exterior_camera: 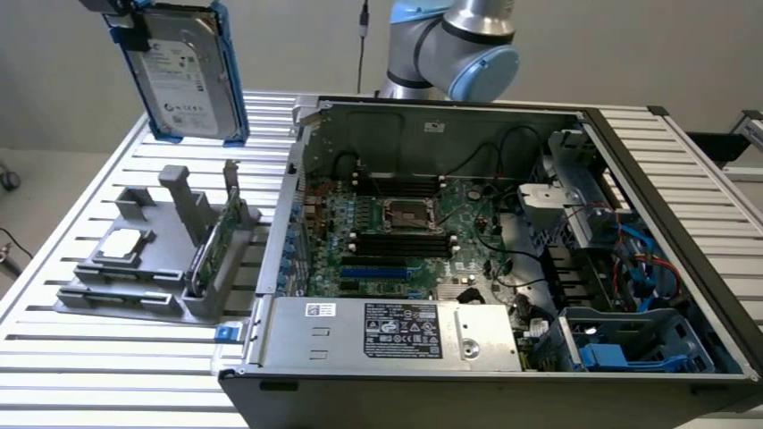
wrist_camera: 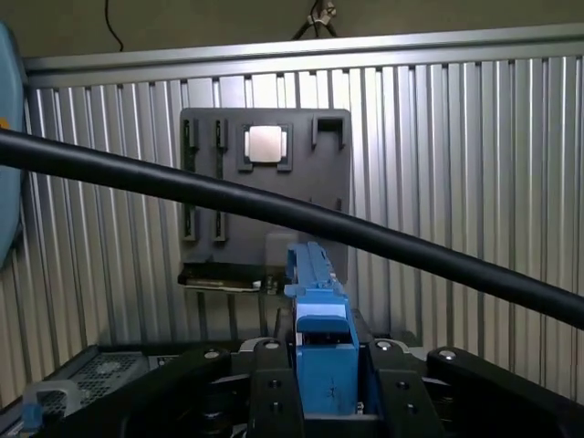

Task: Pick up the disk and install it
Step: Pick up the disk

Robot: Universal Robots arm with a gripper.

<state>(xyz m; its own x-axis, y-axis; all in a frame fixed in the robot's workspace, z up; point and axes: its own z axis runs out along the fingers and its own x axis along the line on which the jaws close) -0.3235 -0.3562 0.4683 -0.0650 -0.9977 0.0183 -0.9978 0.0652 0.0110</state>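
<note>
"One disk (exterior_camera: 188,76) to track, so where is it?"

"Up in the air, at the exterior view's left, hanging edge-down with its white label facing out. It's clear of everything: above the grey holder (exterior_camera: 131,268) on the slatted worktop (exterior_camera: 71,357) and outside the open computer case (exterior_camera: 667,179)."

"Why carry it upright like that?"

"My guess is that a grip along the top edge leaves the lower end of the blue carrier frame free to lead. Holding it that high also keeps it above the case wall and above the parts standing in the holder."

"And the jaws?"

"Closed on it. In the wrist view the blue frame (wrist_camera: 321,310) sits squeezed between the two black fingers (wrist_camera: 271,365), which press its flat sides with no gap showing. They're parted only by the thickness of the drive."

"Anything else touching it?"

"Nothing I can see. The small square chip (exterior_camera: 123,243) lies in its pocket on the holder, and the thin green card (exterior_camera: 213,246) stands on edge beside it, both well below the disk. A black cable (wrist_camera: 182,187) crosses the wrist view in front of the holder, but it doesn't touch the drive."

"So, installed?"

"Not yet. The disk is lifted, and the bay with blue fittings (exterior_camera: 620,344) is on the far side of the case from it, well apart."
</note>
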